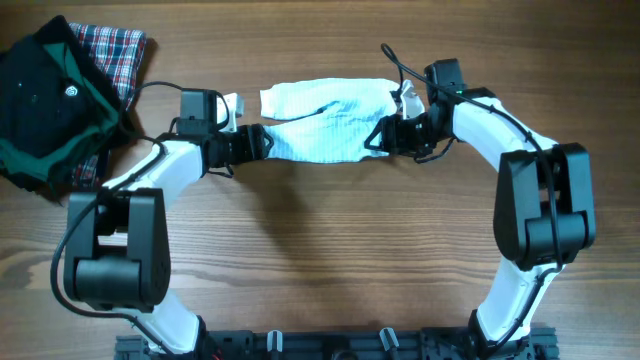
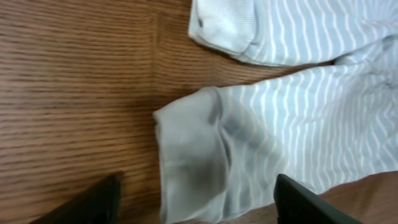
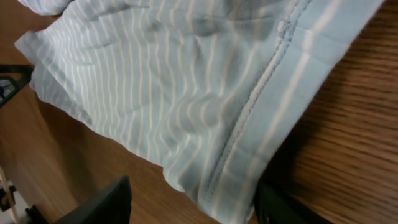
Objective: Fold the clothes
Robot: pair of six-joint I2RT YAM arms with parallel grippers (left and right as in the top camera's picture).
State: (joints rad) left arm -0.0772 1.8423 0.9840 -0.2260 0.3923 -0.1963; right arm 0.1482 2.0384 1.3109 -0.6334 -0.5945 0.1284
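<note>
While left hand (image 1: 264, 142) and right hand (image 1: 376, 137) gape at its ends, the clothes (image 1: 322, 122) lie stretched left-to-right.

**Wooden table with cloth at the far side**

The table (image 1: 320, 250) is brown wood with a clear grain running left to right. A small pale-blue striped garment (image 1: 325, 120) lies spread flat near the middle of its far side, its cuffs resting on the bare wood. In the far left corner lies a red plaid cloth (image 1: 118, 52), with a black-and-green garment (image 1: 45, 100) heaped partly over it.
</note>
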